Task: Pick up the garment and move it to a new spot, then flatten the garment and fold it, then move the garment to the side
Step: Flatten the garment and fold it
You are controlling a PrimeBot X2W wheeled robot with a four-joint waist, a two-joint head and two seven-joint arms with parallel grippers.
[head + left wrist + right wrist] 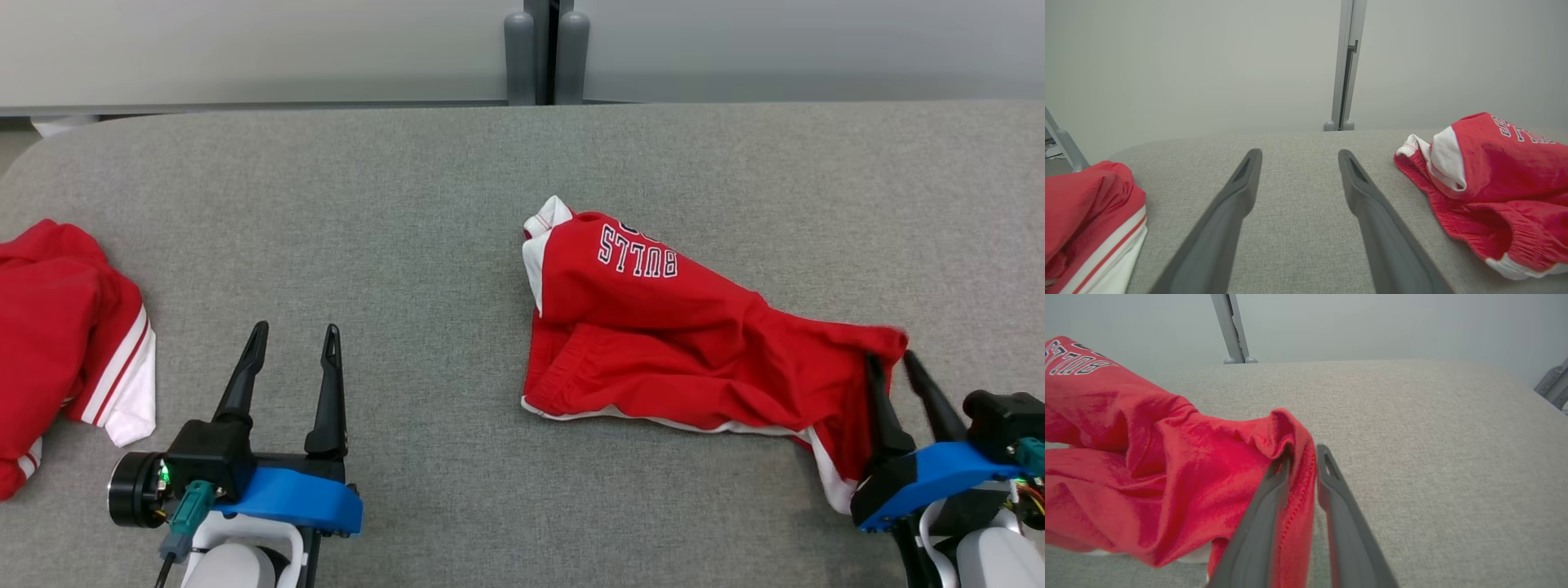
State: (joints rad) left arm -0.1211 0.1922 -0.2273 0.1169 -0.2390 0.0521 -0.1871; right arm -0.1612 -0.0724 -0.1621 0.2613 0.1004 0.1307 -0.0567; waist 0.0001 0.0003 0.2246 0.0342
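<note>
The garment (653, 343) lies crumpled on the bench (408, 204). The left gripper (295, 328) is well left of the garment, its fingers spread wide over bare cloth. The right gripper (890, 358) is at the garment's right corner with its fingers narrow. The right wrist view shows a red fold between them, though I cannot tell whether they pinch it. The left wrist view shows the garment's white-trimmed left end.

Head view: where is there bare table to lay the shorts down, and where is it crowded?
Widest free patch: mid table, between the second red garment and the red shorts, ahead of the left gripper. The far strip behind both is bare too. Crowded near right, where the right gripper has shorts fabric between its fingers.
</note>
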